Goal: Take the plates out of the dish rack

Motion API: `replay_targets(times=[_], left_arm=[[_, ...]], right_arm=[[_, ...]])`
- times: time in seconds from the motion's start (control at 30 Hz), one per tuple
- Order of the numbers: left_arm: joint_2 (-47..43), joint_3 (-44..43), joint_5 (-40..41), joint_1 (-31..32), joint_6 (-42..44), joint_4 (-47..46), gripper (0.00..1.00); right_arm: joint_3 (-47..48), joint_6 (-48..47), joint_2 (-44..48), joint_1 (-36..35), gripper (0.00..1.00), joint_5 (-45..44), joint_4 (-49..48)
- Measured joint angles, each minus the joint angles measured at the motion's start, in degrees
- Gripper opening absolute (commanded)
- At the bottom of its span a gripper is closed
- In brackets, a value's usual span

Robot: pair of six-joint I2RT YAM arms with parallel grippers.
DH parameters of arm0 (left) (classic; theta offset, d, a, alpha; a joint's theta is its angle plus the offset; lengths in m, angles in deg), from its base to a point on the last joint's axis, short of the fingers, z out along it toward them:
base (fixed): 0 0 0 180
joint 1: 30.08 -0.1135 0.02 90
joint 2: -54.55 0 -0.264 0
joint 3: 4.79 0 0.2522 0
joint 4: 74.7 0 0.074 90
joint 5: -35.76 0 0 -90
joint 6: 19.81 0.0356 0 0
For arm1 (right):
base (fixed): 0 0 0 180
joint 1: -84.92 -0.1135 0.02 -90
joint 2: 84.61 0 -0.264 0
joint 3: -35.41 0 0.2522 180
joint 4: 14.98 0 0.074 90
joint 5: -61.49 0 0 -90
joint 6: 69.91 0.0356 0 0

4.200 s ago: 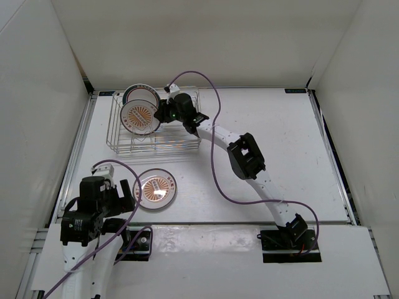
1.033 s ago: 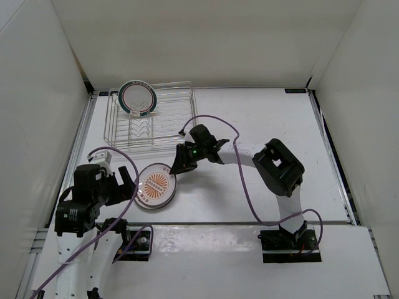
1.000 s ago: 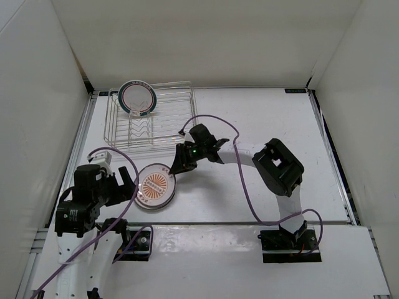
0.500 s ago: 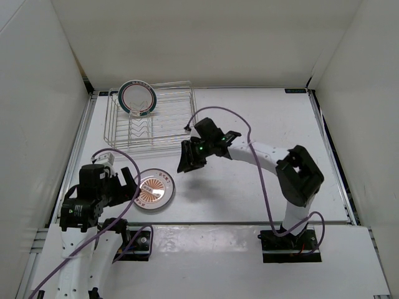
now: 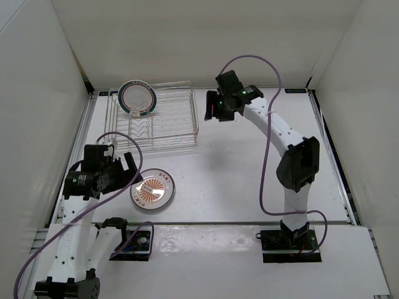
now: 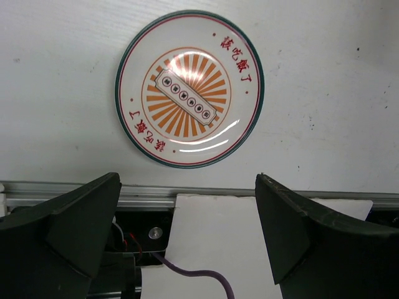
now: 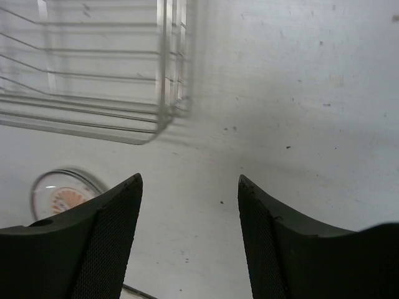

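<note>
Right end effector [image 7: 189,187], fingers [image 7: 103,243] apart, over table [image 7: 293,112]; dish rack [image 7: 163,75] corner upper left

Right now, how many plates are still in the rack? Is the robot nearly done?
Done: an orange plate lies flat on the table; whether another sits under it, I cannot tell. In hand: nothing; the left gripper and right gripper are open and empty. Left: one teal plate stands upright in the rack.
</note>
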State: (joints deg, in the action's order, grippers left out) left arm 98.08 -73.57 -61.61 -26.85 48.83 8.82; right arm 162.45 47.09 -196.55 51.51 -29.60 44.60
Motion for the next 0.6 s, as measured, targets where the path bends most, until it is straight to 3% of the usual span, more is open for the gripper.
replay_targets(times=[0.17, 0.43, 0.6], left_arm=[[2.84, -4.22, 0.0, 0.0, 2.36, -0.87, 1.0], [9.33, -6.75, -0.31, 0.0, 3.28, -2.12, 1.0], [9.86, -6.75, -0.66, 0.0, 2.84, -2.14, 1.0]], right_arm=[[-7.04, -1.46, -5.38, -0.15, 0.66, 2.62, 0.79], [-6.19, -1.07, -8.79, -0.81, 0.63, 5.73, -2.64], [-3.93, 2.51, -8.76, -0.26, 0.63, 1.18, -2.4]])
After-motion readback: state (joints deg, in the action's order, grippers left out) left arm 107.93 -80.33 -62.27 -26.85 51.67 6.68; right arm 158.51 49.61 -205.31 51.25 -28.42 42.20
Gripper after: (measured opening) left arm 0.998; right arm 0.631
